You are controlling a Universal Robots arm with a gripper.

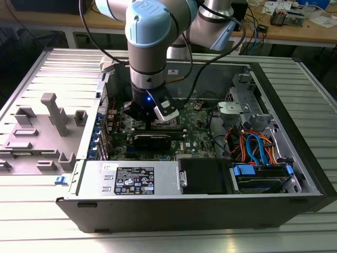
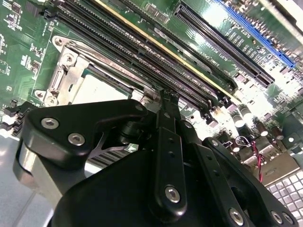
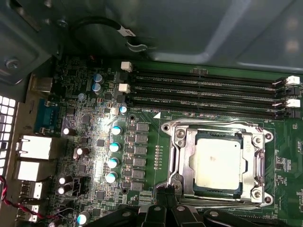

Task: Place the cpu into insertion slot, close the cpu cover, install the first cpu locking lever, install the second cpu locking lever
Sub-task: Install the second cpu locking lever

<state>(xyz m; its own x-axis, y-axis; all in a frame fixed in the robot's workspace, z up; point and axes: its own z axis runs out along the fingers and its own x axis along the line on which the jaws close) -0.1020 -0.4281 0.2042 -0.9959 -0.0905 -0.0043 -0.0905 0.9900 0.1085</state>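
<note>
Fingers (image 2: pixel 166 101) look pressed together into one narrow black tip in the second wrist view, with nothing between them, and that tip hangs just above the edge of the insertion slot (image 3: pixel 218 163). In the first wrist view the same tip (image 3: pixel 163 189) touches or nearly touches the socket's corner nearest the camera, where a thin locking lever (image 3: pixel 211 125) runs along the rim beside the memory slots (image 3: pixel 208 90).

The cpu (image 3: pixel 218 164) lies flat in the socket, its pale metal top showing through the cut-out of the cpu cover (image 3: pixel 187 161), which is folded down over it. In the second wrist view the cpu (image 2: pixel 102 90) sits just beyond the black linkage.

The exterior view shows the arm (image 1: pixel 155 47) reaching down into the open computer case (image 1: pixel 284 174), the fingers (image 1: pixel 152 120) low over the green motherboard (image 1: pixel 197 138) near its middle. The case rests on a slatted metal desk (image 1: pixel 316 89).
</note>
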